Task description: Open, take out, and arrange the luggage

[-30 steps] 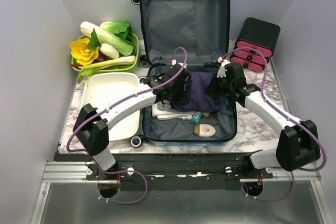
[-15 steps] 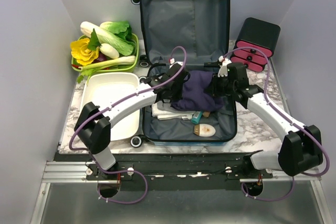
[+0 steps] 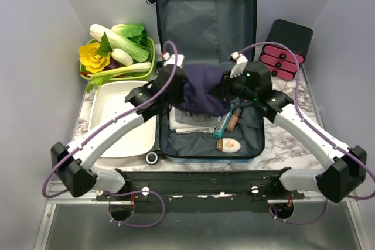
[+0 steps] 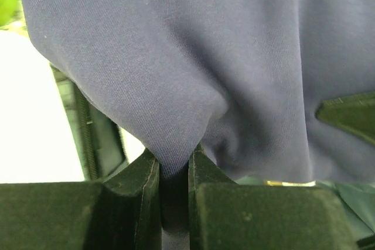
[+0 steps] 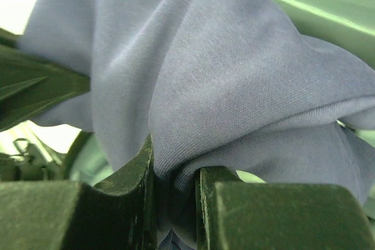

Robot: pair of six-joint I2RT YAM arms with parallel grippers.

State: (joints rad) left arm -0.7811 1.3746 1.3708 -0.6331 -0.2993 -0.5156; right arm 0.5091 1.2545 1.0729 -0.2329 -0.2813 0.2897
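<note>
The luggage (image 3: pixel 208 16) lies open in the middle of the table, its dark grey lined lid propped up at the back. A navy cloth (image 3: pixel 202 95) hangs above its lower half, stretched between both grippers. My left gripper (image 3: pixel 179 83) is shut on the cloth's left edge. In the left wrist view the cloth (image 4: pixel 176 57) is pinched between the gripper's (image 4: pixel 174 162) jaws. My right gripper (image 3: pixel 228 89) is shut on the right edge. The right wrist view shows a bunched fold of the cloth (image 5: pixel 222 86) squeezed in that gripper (image 5: pixel 176 171).
Folded white clothes (image 3: pixel 187 122), a teal tube (image 3: pixel 222 127), a brown bottle (image 3: pixel 234 120) and a white bottle (image 3: pixel 228 146) lie in the suitcase. A white tray (image 3: pixel 120 118) sits to its left, a green vegetable basket (image 3: pixel 117 54) behind it. A black box with pink drawers (image 3: pixel 285 48) stands back right.
The left gripper has shut on the navy cloth. Both arms have lifted it up and toward the back, uncovering the white clothes and the bottles beneath.
</note>
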